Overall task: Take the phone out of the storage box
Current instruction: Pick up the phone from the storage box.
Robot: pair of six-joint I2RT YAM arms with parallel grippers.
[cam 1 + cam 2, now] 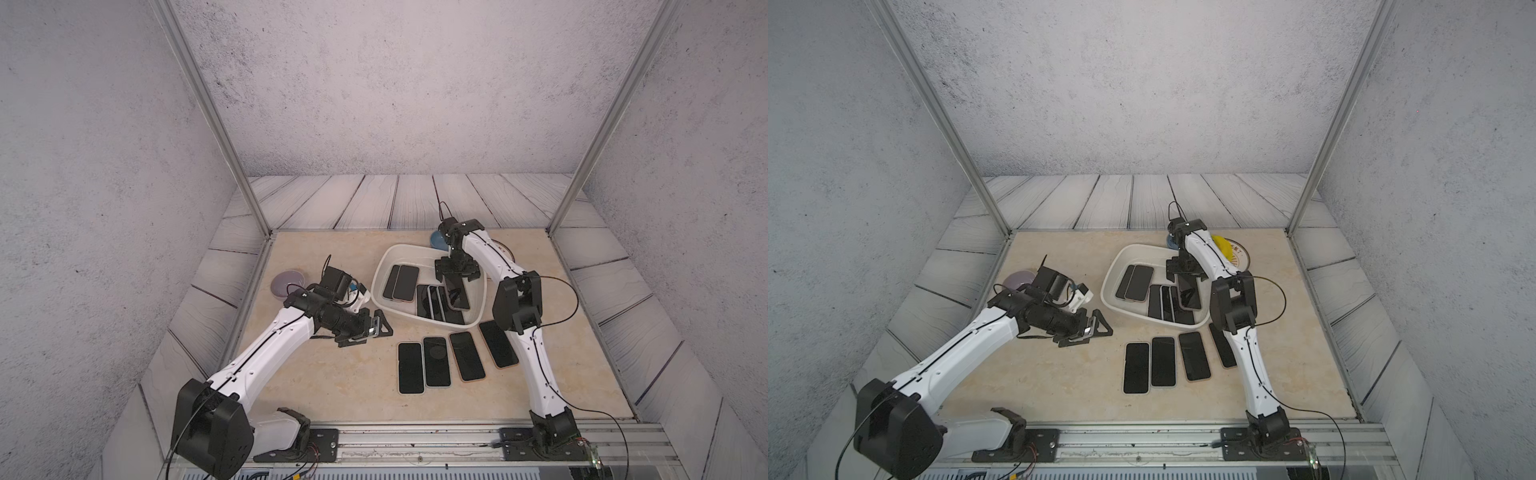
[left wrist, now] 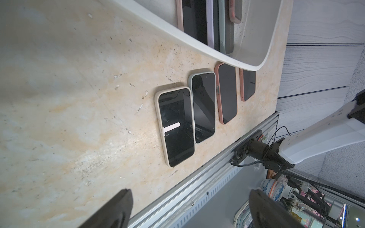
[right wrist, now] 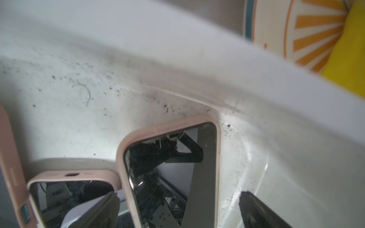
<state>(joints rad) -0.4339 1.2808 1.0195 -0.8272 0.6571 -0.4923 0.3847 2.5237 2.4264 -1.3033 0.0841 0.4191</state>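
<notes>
The storage box [image 1: 419,259] [image 1: 1150,255] is a white tub at mid-table holding several dark-screened phones. My right gripper [image 1: 456,287] [image 3: 178,195] reaches down into its right end. It is open, with one finger on each side of a pink-cased phone [image 1: 459,298] [image 3: 171,167] that leans on its neighbours. The right wrist view shows a gap between the phone's edge and one finger [image 3: 256,209]. My left gripper [image 1: 370,334] [image 2: 190,192] hangs open and empty over the table, left of the box.
Several phones [image 1: 436,361] [image 2: 177,126] lie in a row in front of the box. A lilac bowl [image 1: 286,282] sits behind the left arm. A blue bowl [image 1: 438,240] and a striped plate [image 1: 1239,255] with something yellow [image 1: 1221,245] stand behind the box. A metal rail [image 1: 415,436] runs along the table's front.
</notes>
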